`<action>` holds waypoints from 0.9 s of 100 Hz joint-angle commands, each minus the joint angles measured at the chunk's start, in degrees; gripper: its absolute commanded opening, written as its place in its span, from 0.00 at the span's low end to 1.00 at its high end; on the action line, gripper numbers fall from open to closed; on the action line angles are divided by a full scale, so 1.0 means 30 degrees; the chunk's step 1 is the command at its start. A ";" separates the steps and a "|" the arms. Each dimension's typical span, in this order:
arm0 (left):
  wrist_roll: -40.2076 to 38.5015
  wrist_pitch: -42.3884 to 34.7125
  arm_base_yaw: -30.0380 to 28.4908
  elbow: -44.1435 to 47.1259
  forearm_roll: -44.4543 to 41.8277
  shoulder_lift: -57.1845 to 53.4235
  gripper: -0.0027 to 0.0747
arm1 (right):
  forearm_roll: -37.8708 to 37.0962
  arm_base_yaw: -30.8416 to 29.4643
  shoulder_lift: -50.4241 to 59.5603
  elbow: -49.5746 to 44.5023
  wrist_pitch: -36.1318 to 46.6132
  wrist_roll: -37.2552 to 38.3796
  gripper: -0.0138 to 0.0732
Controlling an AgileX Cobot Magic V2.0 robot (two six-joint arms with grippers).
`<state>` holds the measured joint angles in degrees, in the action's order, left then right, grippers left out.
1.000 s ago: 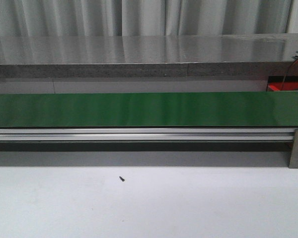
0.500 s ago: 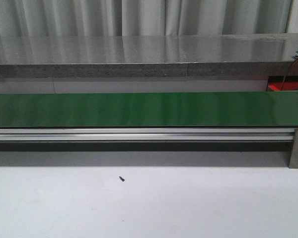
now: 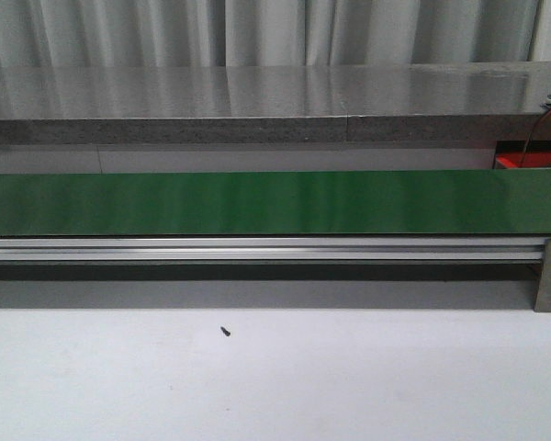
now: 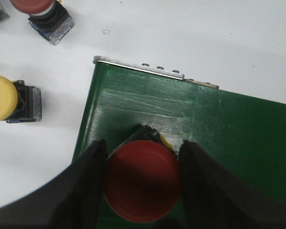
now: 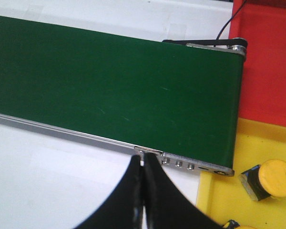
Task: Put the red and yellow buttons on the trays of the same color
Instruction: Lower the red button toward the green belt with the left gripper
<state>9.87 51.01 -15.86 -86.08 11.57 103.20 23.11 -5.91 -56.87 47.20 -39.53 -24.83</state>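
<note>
above the green belt [image 4: 219, 138], left fingers [image 4: 93, 176] clamp a red button [image 4: 142, 180], seemingly; right fingers [image 5: 142, 191] closed, empty.

Nothing has visibly changed on the green belt [image 3: 275, 202] since earlier.

Grey pleated curtain [image 3: 257, 32], speckled stone counter [image 3: 239, 96], white tabletop [image 3: 349, 377]

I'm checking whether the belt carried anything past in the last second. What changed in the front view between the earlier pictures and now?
Nothing visibly changed. The green conveyor belt shows no button on it in any of the three pictures, the small dark speck on the white table lies in the same spot, and neither arm enters the front view.
</note>
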 commanded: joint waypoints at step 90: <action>0.2583 -0.1578 -0.0108 -0.0564 0.3451 -0.2775 0.80 | 0.0355 0.0046 0.0314 0.0623 0.0980 -0.0211 0.08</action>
<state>17.43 49.89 -15.42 -86.08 20.43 98.95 23.11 -5.91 -56.87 47.20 -39.53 -24.83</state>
